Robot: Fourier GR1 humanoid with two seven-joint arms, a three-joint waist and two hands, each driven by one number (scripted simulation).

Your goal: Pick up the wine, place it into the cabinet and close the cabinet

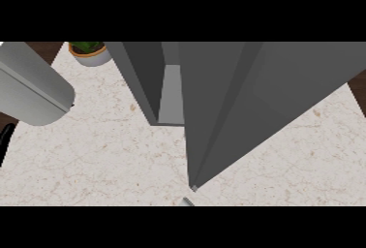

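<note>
Although only the head view is given, it shows the cabinet point(286, 82) clearly: a tall grey box that stands on the pale marbled surface point(93, 160) and fills the upper right of the view. Its door point(214, 121) is swung open toward the viewer, and the door's lower corner comes down close to the bottom edge of the view. Between the door and the cabinet's left wall a narrow slice of the light grey inside can be seen. The wine does not show anywhere; whether it is already inside the cabinet, behind the door, I cannot tell. To the left of the cabinet, a light grey rounded object stands at the left edge. The left robot hand cannot be made out; only a thin black part point(6, 138) shows at the edge, below the object, so I cannot tell if its fingers are open or curled, or if it holds something. The right robot hand is not in the view at all. Just behind the cabinet, at its left side, a small potted plant point(89, 51) stands on the surface. Judging from the open door, the step in hand is probably the closing. To do it well, a flat hand should push the door's outer face near its free edge, and follow its swing until it meets the cabinet.
</note>
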